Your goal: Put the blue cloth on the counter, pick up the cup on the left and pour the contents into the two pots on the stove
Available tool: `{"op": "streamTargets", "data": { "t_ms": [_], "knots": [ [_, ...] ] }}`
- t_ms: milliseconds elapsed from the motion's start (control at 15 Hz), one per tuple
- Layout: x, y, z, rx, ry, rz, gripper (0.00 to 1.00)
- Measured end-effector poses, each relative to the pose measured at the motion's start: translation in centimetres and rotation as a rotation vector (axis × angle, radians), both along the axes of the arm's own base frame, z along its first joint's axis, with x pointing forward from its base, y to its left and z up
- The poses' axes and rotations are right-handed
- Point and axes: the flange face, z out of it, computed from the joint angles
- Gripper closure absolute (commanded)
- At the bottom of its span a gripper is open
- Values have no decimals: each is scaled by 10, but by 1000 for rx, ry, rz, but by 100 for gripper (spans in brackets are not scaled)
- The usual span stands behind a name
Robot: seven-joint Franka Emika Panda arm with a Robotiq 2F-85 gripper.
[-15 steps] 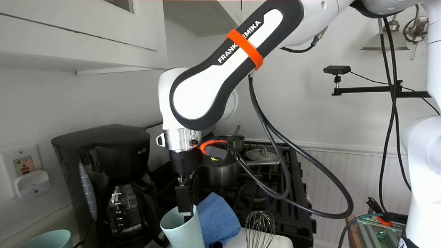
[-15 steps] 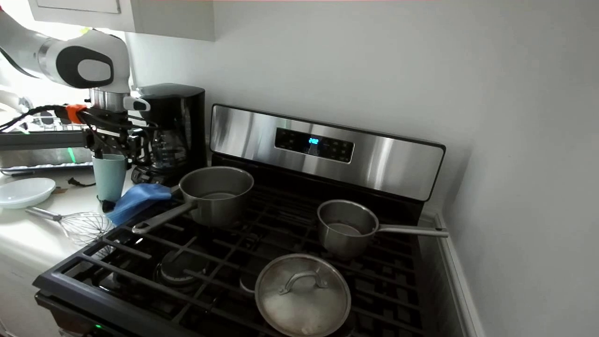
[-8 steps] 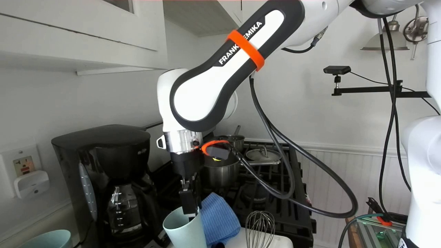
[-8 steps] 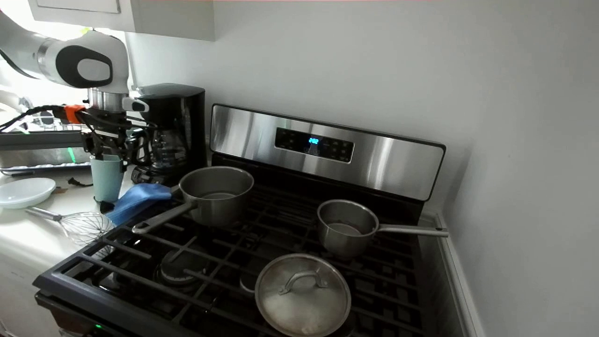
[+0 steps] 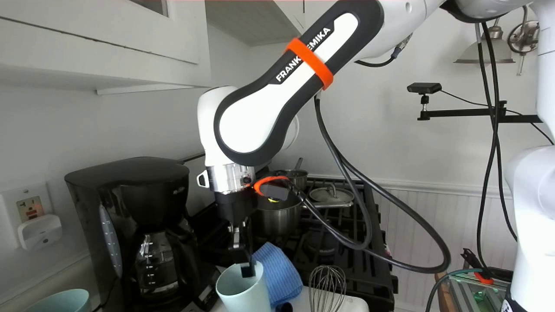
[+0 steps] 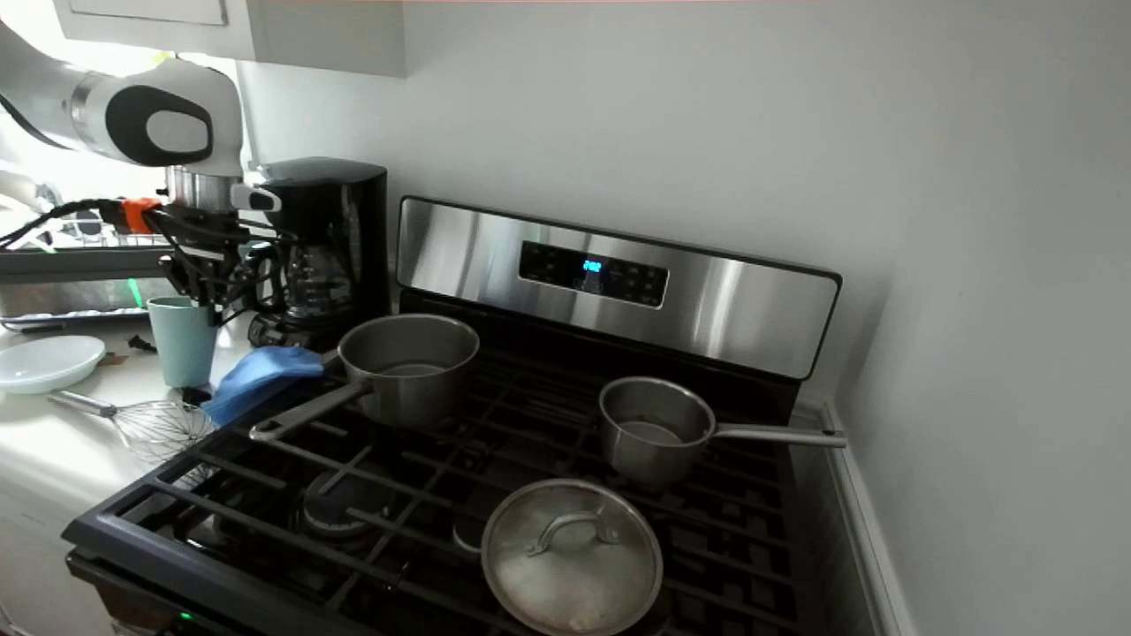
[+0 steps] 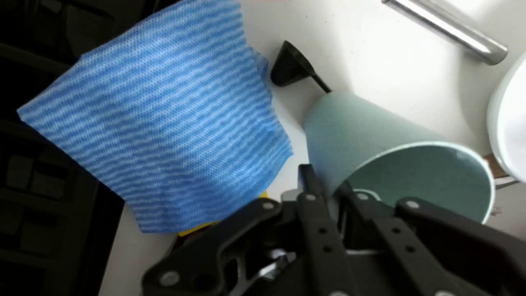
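The pale green cup (image 5: 245, 288) stands on the counter beside the blue cloth, its base cut off in that exterior view. My gripper (image 7: 326, 176) has come together over its rim: in the wrist view one finger lies outside the cup wall and the other inside, pinching it. What the cup holds is hidden from view. The striped blue cloth (image 7: 172, 123) lies crumpled on the counter at the stove's edge. On the stove (image 6: 132, 530) sit a larger pot (image 6: 415, 402) and a smaller pot (image 6: 649, 459), both uncovered.
A loose pot lid occupies the stove's front. The coffee maker (image 5: 130, 190) is close behind the gripper. Around the cup lie a black measuring spoon (image 7: 289, 68), a whisk (image 6: 163, 428) and a white bowl (image 6: 53, 367). A cabinet (image 5: 104, 47) hangs above.
My jaws have closed onto the cup's rim. The cup has shifted slightly away from the coffee maker. The arm has barely moved, and the cloth and pots are where they were.
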Motion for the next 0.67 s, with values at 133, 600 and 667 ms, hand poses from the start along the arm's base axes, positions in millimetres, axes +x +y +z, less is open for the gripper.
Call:
{"op": "streamTargets", "data": {
  "t_ms": [133, 600, 667],
  "knots": [
    [0, 0, 2, 1, -4, 5, 99],
    [8, 1, 9, 19, -74, 18, 99],
    [9, 1, 10, 22, -89, 17, 99]
  ]
}}
